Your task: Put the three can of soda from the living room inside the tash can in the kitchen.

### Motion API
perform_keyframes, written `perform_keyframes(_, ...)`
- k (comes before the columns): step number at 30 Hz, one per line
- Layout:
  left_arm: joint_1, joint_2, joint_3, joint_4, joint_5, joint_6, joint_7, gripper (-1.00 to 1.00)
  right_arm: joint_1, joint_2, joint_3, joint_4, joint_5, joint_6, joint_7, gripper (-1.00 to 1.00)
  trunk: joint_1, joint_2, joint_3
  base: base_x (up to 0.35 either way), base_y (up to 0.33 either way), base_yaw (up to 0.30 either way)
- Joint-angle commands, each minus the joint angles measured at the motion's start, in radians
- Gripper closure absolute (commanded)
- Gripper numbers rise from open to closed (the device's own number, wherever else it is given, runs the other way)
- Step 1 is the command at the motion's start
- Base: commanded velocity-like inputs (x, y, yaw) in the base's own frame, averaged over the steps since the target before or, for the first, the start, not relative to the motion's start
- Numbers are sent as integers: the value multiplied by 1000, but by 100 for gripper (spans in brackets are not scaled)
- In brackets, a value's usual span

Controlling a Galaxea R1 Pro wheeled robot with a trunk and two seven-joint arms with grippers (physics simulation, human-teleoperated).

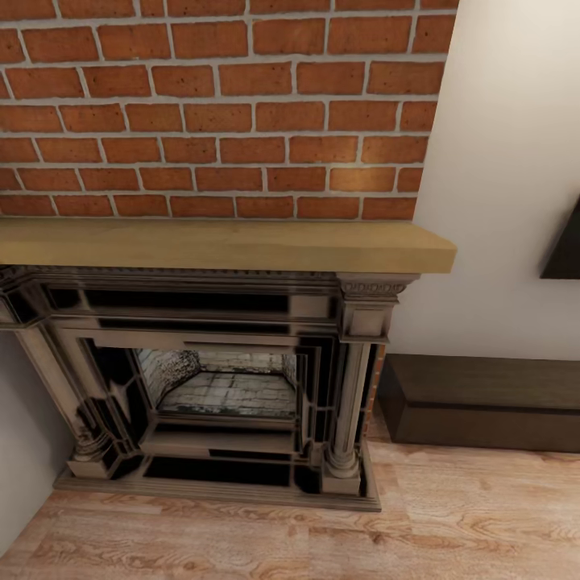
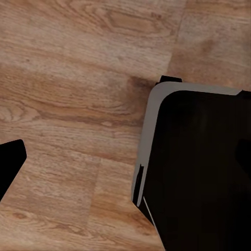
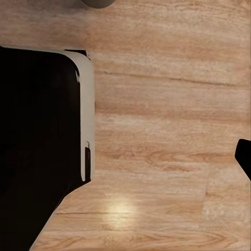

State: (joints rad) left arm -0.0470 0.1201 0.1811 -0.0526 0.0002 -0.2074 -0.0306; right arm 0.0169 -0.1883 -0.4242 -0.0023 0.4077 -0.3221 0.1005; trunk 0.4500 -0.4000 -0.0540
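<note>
Facing fireplace and low bench, no cans visible, claw states unclear; driving closer risks bumping the mantel.

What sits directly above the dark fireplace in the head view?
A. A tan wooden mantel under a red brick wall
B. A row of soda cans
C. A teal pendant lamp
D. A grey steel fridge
A: the tan mantel runs across the top of the fireplace, with the red brick wall rising above it.

Both wrists aimed straight down
</note>
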Motion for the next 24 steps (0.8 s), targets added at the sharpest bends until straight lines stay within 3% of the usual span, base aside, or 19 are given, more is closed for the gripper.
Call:
perform_keyframes(1,0,0,0,0,0,0,0,-100,0,0,2,0,1,0,0,-100,0,0,0,0,0,0)
perform_keyframes(10,0,0,0,0,-1,0,0,-100,0,2,5,4,4,0,1,-100,0,0,0,0,0,0)
perform_keyframes(24,-1,-3,1,0,1,1,0,-100,0,31,4,13,1,0,1,-100,0,0,0,0,0,0)
